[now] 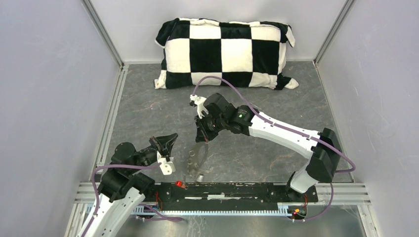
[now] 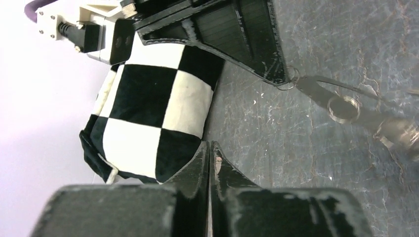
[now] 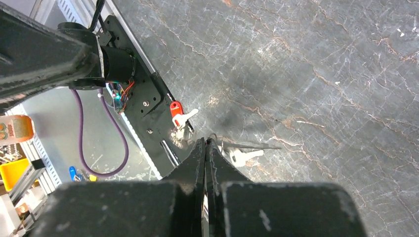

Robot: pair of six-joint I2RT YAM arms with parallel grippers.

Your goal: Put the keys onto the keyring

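Observation:
My right gripper (image 1: 202,137) is shut on the top of the keyring (image 1: 198,157), which hangs below it above the table with its grey metal pieces (image 2: 345,109) dangling. In the right wrist view the fingertips (image 3: 205,143) pinch a thin wire, and a silver key (image 3: 244,157) hangs just beyond. A red-headed key (image 1: 180,184) (image 3: 177,110) lies on the black base bar at the table's near edge. My left gripper (image 1: 167,143) (image 2: 210,148) is shut with nothing in it, a short way left of the hanging ring.
A black-and-white checkered pillow (image 1: 226,53) lies against the back wall. The black base bar (image 1: 237,190) runs along the near edge between the arm bases. Aluminium rails (image 1: 111,113) border the grey stone-patterned table on the left.

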